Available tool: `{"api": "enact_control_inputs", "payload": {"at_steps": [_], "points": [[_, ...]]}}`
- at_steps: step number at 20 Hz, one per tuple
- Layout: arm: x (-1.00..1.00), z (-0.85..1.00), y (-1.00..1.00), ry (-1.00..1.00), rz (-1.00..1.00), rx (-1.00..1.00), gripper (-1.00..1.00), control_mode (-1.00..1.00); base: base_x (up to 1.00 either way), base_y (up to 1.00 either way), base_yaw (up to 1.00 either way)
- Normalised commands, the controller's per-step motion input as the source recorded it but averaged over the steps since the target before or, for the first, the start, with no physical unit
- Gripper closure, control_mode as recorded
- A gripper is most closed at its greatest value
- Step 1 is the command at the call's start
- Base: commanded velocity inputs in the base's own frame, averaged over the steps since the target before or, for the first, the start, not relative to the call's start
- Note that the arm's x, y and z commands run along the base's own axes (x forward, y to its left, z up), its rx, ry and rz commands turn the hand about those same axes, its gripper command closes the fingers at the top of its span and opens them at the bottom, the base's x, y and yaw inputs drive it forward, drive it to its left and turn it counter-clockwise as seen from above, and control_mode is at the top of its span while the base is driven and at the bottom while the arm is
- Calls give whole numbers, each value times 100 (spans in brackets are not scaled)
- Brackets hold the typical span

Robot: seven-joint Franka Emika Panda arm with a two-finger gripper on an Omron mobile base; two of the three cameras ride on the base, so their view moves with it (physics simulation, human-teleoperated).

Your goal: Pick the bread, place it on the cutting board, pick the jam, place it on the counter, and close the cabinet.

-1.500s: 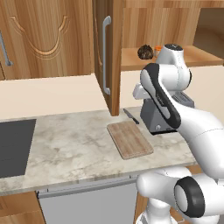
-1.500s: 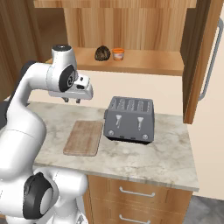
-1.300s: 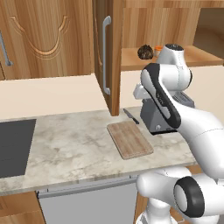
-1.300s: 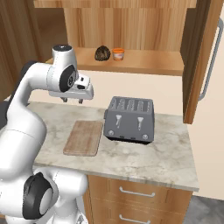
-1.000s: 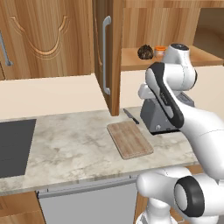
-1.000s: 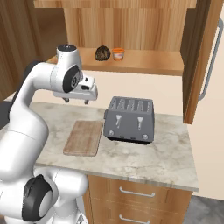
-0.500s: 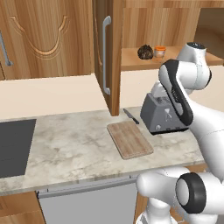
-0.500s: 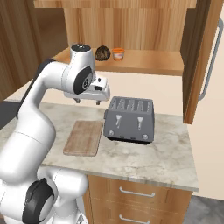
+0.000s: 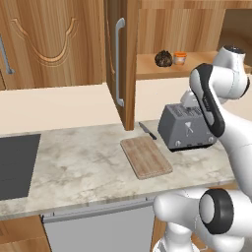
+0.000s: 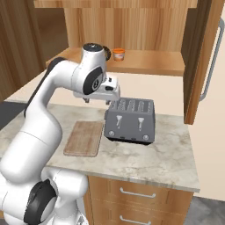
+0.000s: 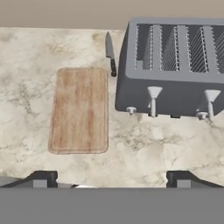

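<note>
Left base view: the bread and the jam sit side by side on the open cabinet shelf above the toaster; the cutting board lies bare left of the toaster.

Right base view: the gripper hangs just left of the toaster, holding nothing.

Hand view: its fingertips stand wide apart; a knife lies between board and toaster.

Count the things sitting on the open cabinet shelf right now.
2: the bread on the left and the jam close beside it on the right, seen from the left base view. The arm covers the bread in the right base view; more could sit hidden.
</note>
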Motion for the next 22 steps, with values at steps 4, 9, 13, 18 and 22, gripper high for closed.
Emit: {"api": "enact_control_inputs", "payload": {"at_steps": [4,9,13,18,22], "points": [[1,21,-10,-8,2,0,-100,-100,0,0,0],[0,26,-8,-12,3,0,-100,-100,0,0,0],[0,29,-11,-12,3,0,-100,-100,0,0,0],[0,26,-12,-15,3,0,-100,-100,0,0,0],[3,22,-15,-17,3,0,-100,-100,0,0,0]]}}
